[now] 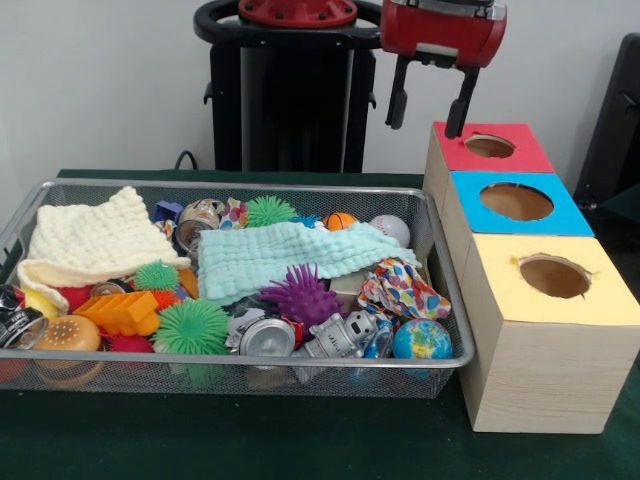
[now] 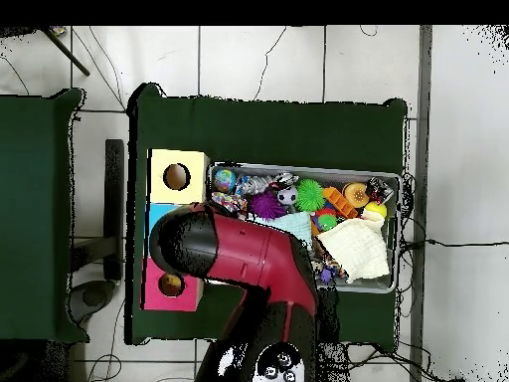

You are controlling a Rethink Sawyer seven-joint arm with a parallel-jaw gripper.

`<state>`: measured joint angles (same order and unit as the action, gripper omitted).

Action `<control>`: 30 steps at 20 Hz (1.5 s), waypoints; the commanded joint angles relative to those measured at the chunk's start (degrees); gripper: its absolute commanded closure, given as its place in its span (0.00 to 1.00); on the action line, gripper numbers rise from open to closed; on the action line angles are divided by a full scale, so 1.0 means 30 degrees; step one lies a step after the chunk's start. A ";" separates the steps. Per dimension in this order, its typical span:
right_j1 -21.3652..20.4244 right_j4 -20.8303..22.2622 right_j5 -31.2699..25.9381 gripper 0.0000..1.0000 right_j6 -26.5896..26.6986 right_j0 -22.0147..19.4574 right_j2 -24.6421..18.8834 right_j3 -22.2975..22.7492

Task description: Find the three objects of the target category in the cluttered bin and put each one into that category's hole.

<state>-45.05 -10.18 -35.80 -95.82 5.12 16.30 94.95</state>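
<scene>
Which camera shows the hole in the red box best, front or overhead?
The front view: the red box and its hole show fully, with the tool hanging open just left of the hole. Overhead, the arm covers part of the box; only the hole and some of the red top show.

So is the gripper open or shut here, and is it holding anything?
Open and empty: in the front view the gripper hangs above the red box, its two fingers apart with nothing between them.

no legible text, labels or numbers
</scene>
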 commanded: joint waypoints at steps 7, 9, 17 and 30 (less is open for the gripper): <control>0.1499 0.1130 -0.2589 0.00 -0.0701 -0.1160 -0.1643 -0.2294; 0.1619 0.1160 -0.2367 0.00 -0.0505 -0.1366 -0.1741 -0.2292; 0.2051 0.1595 -0.1599 0.00 0.0193 -0.2155 -0.1940 -0.2403; 0.2264 0.2902 -0.0424 0.00 0.0230 -0.3327 -0.2670 -0.2019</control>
<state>-40.86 -4.66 -36.83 -95.82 -2.68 14.18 88.58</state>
